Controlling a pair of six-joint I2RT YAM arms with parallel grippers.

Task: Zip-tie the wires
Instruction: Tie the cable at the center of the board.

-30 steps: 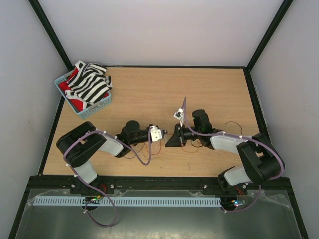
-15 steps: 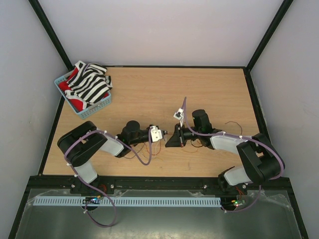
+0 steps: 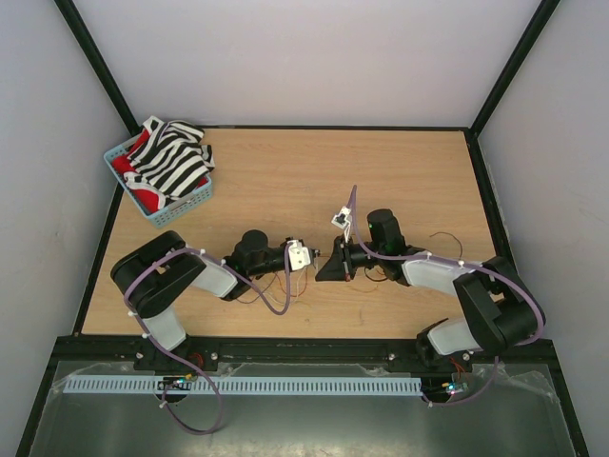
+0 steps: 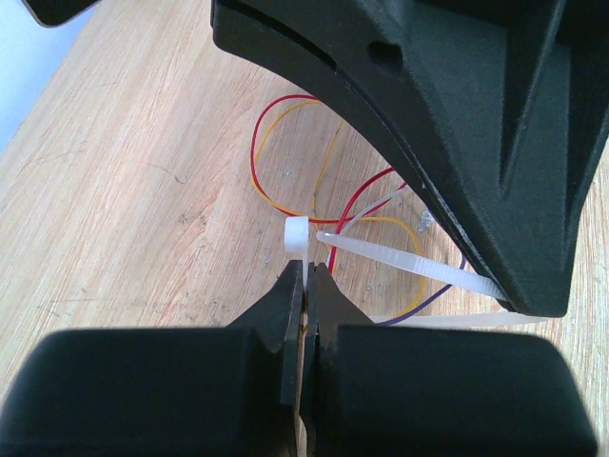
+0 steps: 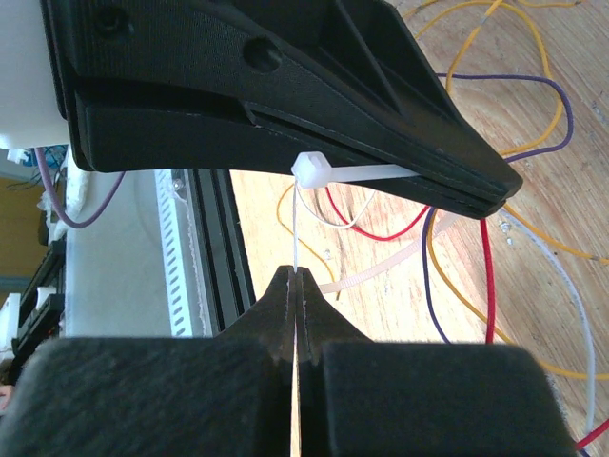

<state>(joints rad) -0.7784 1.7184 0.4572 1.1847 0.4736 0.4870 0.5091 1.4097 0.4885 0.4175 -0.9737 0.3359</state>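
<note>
- Over the last second almost nothing moves in the top view. The left arm (image 3: 181, 276) only settles a little at its elbow, and both grippers stay nose to nose over the middle of the table (image 3: 285, 171).
- We judge from this that the tie is being held, not pulled. The tightening step looks paused, and the task is not finished.
- The left gripper (image 4: 306, 281) is fully closed. The square head (image 4: 297, 233) of the zip tie (image 4: 381, 255) sits just above its tips, and a pale edge shows between the fingers — so it seems to pinch the strip right under the head.
- The right gripper (image 5: 295, 286) is also fully closed, on a thin pale tail that rises straight from its tips to the head.
- From the head the strap runs sideways, under the other gripper's black finger.
- The wires (image 5: 487, 286) lie on the table below and around the head, and a red one passes just beside it. We cannot tell whether they are inside the loop.
</note>
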